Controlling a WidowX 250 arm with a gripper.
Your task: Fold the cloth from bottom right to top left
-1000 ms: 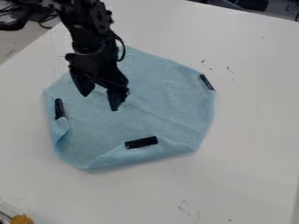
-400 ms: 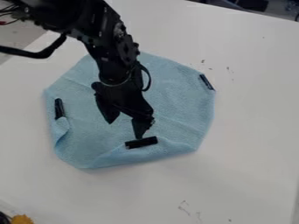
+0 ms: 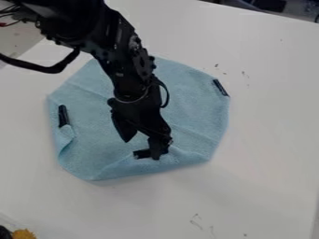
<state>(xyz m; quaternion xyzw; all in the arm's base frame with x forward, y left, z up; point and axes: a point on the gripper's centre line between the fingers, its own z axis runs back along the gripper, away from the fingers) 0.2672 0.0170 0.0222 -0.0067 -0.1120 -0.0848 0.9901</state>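
The gripper (image 3: 142,149) hangs over the lower middle of the light blue cloth (image 3: 193,102), its two fingers apart, so it stands open. Its right finger overlaps the black strip (image 3: 142,154) near the cloth's bottom edge and hides the strip's right part; whether they touch, I cannot tell. The cloth lies mostly flat on the white table, with its bottom edge turned up and a small curl at the lower left. Two more black pieces lie on it, one at the left edge (image 3: 63,115) and one at the upper right edge (image 3: 220,87).
The white table (image 3: 268,121) surrounds the cloth on all sides. An orange-yellow object (image 3: 24,234) sits at the bottom left corner, beside something dark. Dark cables hang by the arm at the upper left. Small dark marks dot the table.
From the upper left part of the cloth, the gripper has moved down and to the right, to the black strip near the bottom edge. The cloth looks unmoved.
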